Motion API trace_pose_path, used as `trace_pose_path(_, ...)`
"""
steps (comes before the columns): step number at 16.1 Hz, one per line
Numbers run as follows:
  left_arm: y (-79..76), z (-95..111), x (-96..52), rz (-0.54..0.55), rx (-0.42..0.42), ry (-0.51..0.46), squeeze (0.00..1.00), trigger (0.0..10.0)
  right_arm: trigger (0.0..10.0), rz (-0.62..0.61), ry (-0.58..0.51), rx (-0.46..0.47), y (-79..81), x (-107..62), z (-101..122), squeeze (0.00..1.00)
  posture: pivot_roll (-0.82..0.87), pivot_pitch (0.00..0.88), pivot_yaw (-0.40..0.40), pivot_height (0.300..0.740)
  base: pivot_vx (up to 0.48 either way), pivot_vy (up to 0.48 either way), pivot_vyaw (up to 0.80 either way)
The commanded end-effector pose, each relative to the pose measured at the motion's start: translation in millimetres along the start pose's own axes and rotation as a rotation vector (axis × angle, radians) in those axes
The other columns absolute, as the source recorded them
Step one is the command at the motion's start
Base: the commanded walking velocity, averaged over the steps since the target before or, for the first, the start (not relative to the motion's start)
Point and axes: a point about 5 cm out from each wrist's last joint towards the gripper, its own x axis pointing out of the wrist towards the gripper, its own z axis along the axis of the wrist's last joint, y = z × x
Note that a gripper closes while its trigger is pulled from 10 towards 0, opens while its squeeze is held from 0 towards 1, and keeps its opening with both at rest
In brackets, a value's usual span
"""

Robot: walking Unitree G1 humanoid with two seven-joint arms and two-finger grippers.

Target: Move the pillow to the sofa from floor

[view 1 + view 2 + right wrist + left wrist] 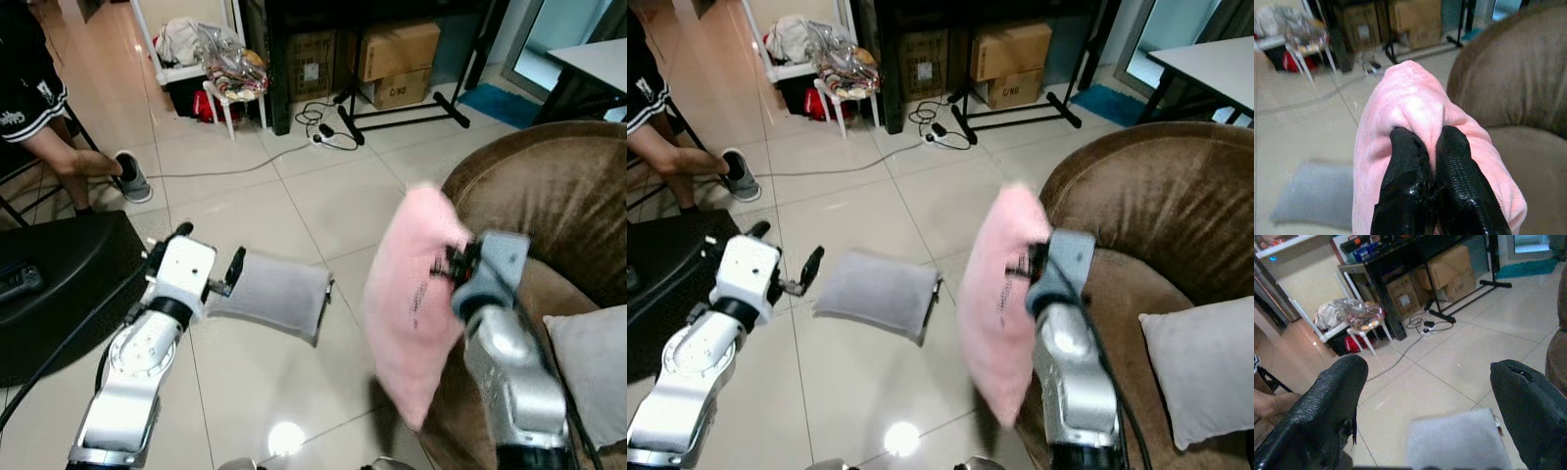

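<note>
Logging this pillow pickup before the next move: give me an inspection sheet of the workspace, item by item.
Surface: pale tiled floor, glossy, with a light glare near the robot.
Job's things: pink pillow lifted off the floor, hanging beside the brown sofa; grey pillow lying flat on the floor; another grey pillow already on the sofa seat.
Clutter: cardboard boxes and a white stool piled with items by the far wall.
Grippers: right gripper fingers pinched shut on the pink pillow; left gripper fingers open above the grey pillow.
Cables: power strip and cords on the floor.
Surroundings: a seated person's leg; black case at left.
</note>
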Motion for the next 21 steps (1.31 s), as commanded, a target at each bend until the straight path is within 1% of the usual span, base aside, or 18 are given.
trace_pose_path(1,1.5,-5.8,-3.1,0.016,-0.010,0.007,0.00,10.0,10.0,0.023,-0.019,-0.029,3.3,-0.7,-2.3,0.00,-0.07,0.000,-0.007,0.740,0.000,0.000,0.00)
trace_pose_path(2,1.4,-7.4,-3.8,0.016,-0.011,0.008,0.00,10.0,10.0,0.031,-0.005,-0.038,3.8,-1.3,-6.5,0.00,-0.07,0.000,-0.007,0.740,0.000,0.000,0.00)
trace_pose_path(3,1.2,-9.3,-6.3,0.009,0.007,0.011,0.00,10.0,10.0,0.047,-0.014,-0.030,4.8,-3.5,-9.2,0.00,-0.07,0.000,-0.007,0.740,0.000,0.000,0.00)
trace_pose_path(4,1.4,-8.5,-7.8,0.000,0.030,0.006,0.00,10.0,10.0,0.059,-0.037,-0.020,6.1,-4.6,-7.1,0.00,-0.07,0.000,-0.012,0.740,0.000,0.000,0.00)
trace_pose_path(5,1.6,-8.4,-8.6,0.003,0.026,0.002,0.00,10.0,10.0,0.060,-0.045,-0.001,8.0,-2.3,-3.3,0.00,-0.07,0.000,-0.013,0.740,0.000,0.000,0.00)
trace_pose_path(6,1.6,-8.8,-8.5,0.004,0.024,0.002,0.00,10.0,10.0,0.067,-0.054,0.000,9.0,-1.4,-1.4,0.00,-0.07,0.000,-0.013,0.740,0.000,0.000,-0.56)
trace_pose_path(8,1.3,-9.8,-8.5,0.011,0.016,0.002,0.00,10.0,10.0,0.070,-0.077,0.005,11.1,2.0,3.8,0.00,-0.07,0.000,-0.015,0.740,0.000,0.000,-0.80)
trace_pose_path(11,3.4,-6.1,-8.4,0.025,0.016,-0.016,0.00,10.0,10.0,0.074,-0.098,0.051,14.9,2.6,9.2,0.00,-0.06,0.000,-0.019,0.740,0.000,0.000,-0.80)
trace_pose_path(16,5.5,-1.5,-7.0,0.042,-0.010,-0.042,0.00,10.0,10.0,0.068,-0.100,0.058,16.0,2.8,8.9,0.00,-0.06,0.000,-0.012,0.740,0.000,0.000,-0.80)
trace_pose_path(20,5.9,-1.1,-7.5,0.046,-0.016,-0.043,0.00,10.0,10.0,0.067,-0.097,0.062,16.0,2.0,8.3,0.00,-0.06,0.000,-0.016,0.740,0.000,0.000,-0.80)
trace_pose_path(21,6.0,-0.6,-8.1,0.043,-0.029,-0.046,0.00,10.0,10.0,0.068,-0.096,0.063,16.5,1.8,7.9,0.00,-0.06,0.000,-0.016,0.740,0.000,0.000,-0.80)
